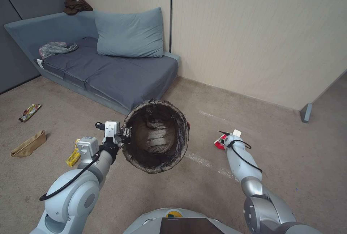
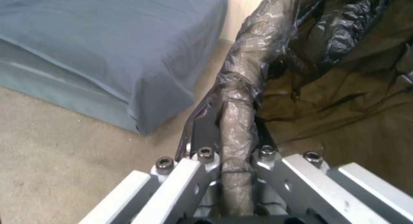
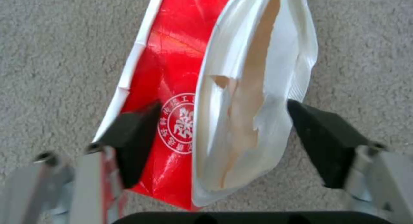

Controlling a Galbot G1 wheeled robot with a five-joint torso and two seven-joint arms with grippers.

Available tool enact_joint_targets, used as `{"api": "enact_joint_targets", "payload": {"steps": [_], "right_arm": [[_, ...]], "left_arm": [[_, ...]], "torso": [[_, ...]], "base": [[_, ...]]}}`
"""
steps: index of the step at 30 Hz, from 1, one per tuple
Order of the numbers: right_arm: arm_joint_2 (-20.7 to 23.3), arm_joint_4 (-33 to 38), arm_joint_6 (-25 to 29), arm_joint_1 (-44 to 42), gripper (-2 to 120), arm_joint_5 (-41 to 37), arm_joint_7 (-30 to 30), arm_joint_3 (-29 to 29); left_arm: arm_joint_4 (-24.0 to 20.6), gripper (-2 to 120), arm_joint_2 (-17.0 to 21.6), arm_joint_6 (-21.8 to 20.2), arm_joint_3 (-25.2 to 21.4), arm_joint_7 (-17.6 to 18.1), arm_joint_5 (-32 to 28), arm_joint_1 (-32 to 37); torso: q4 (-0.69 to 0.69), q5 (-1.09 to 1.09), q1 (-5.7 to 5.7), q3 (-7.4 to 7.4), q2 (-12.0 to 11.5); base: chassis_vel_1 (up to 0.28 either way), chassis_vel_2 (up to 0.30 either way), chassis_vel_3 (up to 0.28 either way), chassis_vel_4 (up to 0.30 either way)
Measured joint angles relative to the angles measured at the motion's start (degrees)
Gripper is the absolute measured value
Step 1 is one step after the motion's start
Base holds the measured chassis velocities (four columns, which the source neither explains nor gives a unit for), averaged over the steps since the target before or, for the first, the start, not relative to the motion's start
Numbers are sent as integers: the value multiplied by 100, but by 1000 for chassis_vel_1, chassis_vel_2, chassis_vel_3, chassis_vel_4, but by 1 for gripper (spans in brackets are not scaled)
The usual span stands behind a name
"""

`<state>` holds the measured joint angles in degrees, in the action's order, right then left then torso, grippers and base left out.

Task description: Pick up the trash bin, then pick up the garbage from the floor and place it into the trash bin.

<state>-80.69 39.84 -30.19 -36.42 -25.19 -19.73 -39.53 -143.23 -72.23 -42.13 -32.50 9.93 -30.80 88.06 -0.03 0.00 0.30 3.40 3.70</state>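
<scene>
A carpeted living room (home-like): blue sofa (image 1: pixel 108 64), cushion (image 1: pixel 130 33).

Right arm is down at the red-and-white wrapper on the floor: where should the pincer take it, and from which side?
From above, across its narrow width: the wrapper lies flat on the carpet, long and thin, and the right pincer already straddles it, fingers open on either side. Closing there should pinch the puffed white flap.

- The left gripper (image 1: pixel 124 135) is clamping the rim of the trash bin (image 1: pixel 156 135), holding it tilted above the carpet (image 1: pixel 296 147).
- The right gripper (image 1: pixel 225 138) is reaching down at a red-and-white wrapper (image 1: pixel 219 143).
- A tan paper bag (image 1: pixel 29 143) is lying near the sofa (image 1: pixel 108 64).
</scene>
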Motion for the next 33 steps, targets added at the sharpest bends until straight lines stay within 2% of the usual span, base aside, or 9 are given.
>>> {"api": "enact_joint_targets", "payload": {"steps": [3,8,10,13,15,16,17,20,33], "right_arm": [[-16,28,1,-15,56,11,4,0],[-17,28,3,-15,42,32,16,-2],[-17,23,11,-15,32,68,29,-10],[-17,23,14,-15,26,85,39,-12],[-14,15,16,-15,16,98,53,-12],[-14,15,16,-15,16,98,53,-12],[-14,2,18,-20,9,118,60,-9],[-12,1,21,-29,0,139,72,-9],[13,268,9,-192,0,109,45,22]], "left_arm": [[0,0,-9,0,5,0,0,-4],[0,0,-8,0,4,-1,0,-2],[0,0,-5,0,1,-3,0,-2],[0,0,-4,0,0,-3,0,-2],[0,0,0,0,8,-4,0,0],[0,0,0,0,8,-4,0,0],[0,0,7,0,12,-4,0,0],[0,0,13,0,12,-4,0,0],[0,0,8,0,11,-3,1,20]], "torso": [[0,0,0,0,0],[0,0,0,0,0],[0,0,0,0,0],[0,-1,0,0,0],[1,-1,0,0,0],[1,-1,0,0,0],[0,2,0,0,0],[0,0,0,0,0],[0,1,0,0,0]], "base": [[0,0,0,0],[0,0,0,0],[0,0,0,0],[0,0,0,0],[0,0,0,0],[0,0,0,0],[0,0,0,0],[0,0,0,0],[0,0,0,0]]}}
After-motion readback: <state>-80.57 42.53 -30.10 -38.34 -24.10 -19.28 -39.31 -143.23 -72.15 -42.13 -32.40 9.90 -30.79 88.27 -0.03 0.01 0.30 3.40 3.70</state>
